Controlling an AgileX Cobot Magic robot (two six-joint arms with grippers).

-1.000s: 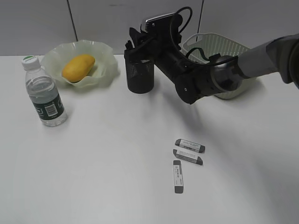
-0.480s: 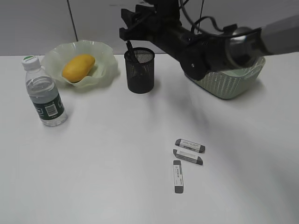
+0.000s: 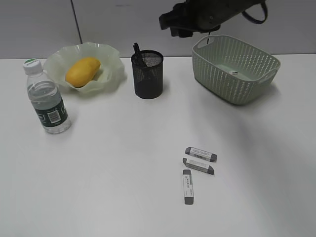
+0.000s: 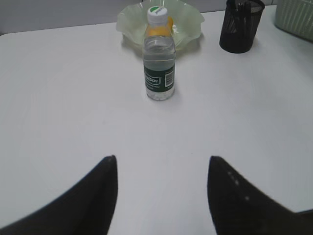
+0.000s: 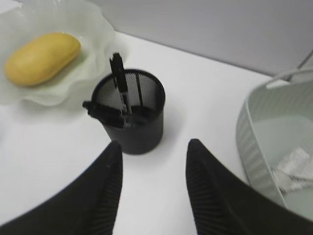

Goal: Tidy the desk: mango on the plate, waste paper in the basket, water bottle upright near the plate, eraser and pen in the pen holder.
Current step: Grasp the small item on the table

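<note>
The mango (image 3: 82, 71) lies on the ruffled pale green plate (image 3: 111, 61). The water bottle (image 3: 47, 98) stands upright to the plate's front left; it also shows in the left wrist view (image 4: 159, 58). The black mesh pen holder (image 3: 147, 75) holds a black pen (image 5: 120, 81). Three grey-and-white erasers (image 3: 200, 154) lie on the desk at front right of centre. The waste paper (image 5: 293, 164) lies in the basket (image 3: 237, 79). My right gripper (image 5: 154, 144) is open and empty, high above the desk to the front right of the pen holder. My left gripper (image 4: 161, 159) is open and empty over bare desk.
The white desk (image 3: 123, 163) runs to a grey wall at the back. The right arm (image 3: 207, 15) hangs high over the desk in front of the pen holder and the basket.
My right arm has risen and drawn back from the pen holder towards the upper right. The pen now stands in the pen holder. Nothing else has moved.
</note>
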